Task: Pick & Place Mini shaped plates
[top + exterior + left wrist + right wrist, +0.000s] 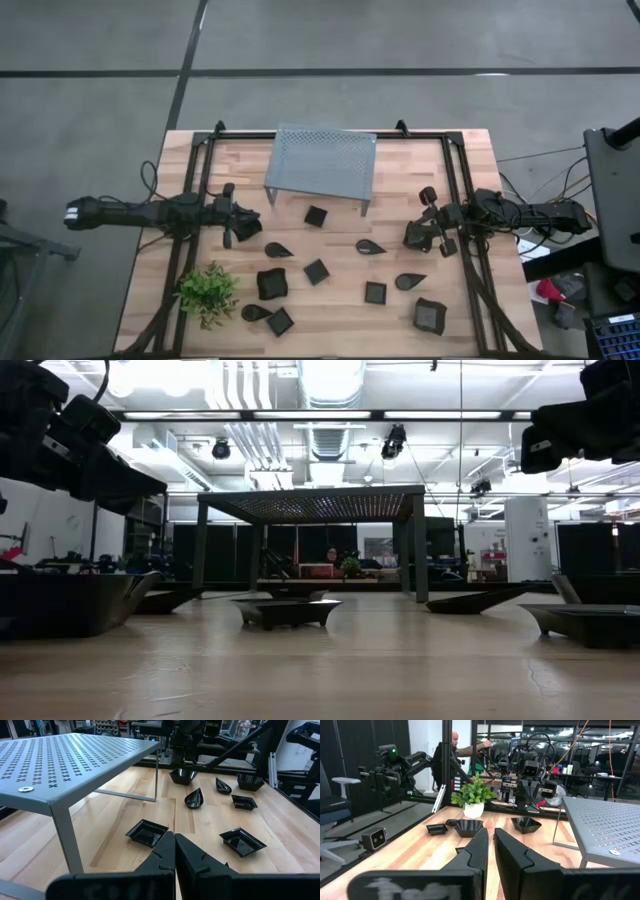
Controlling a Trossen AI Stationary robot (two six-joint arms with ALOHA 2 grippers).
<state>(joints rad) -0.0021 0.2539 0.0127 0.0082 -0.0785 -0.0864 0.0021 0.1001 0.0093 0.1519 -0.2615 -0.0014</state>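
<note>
Several small black plates lie flat on the wooden table: four square ones (316,215), teardrops (278,250) (368,246) and larger ones (271,284) (430,315). My left gripper (250,228) is shut and empty above the table's left-middle. Past its fingers (174,847) show a square plate (146,832) and a teardrop (194,799). My right gripper (411,238) is shut and empty at the right-middle. Its wrist view (491,840) shows plates (469,826) farther off. In the low view both arms are raised clear of the plates (285,611).
A grey perforated metal rack (322,165) stands on legs at the table's far middle. A small green plant (208,292) in a white pot stands at the near left. Black frame rails (190,230) run along both table sides. A person (455,745) is beyond the table.
</note>
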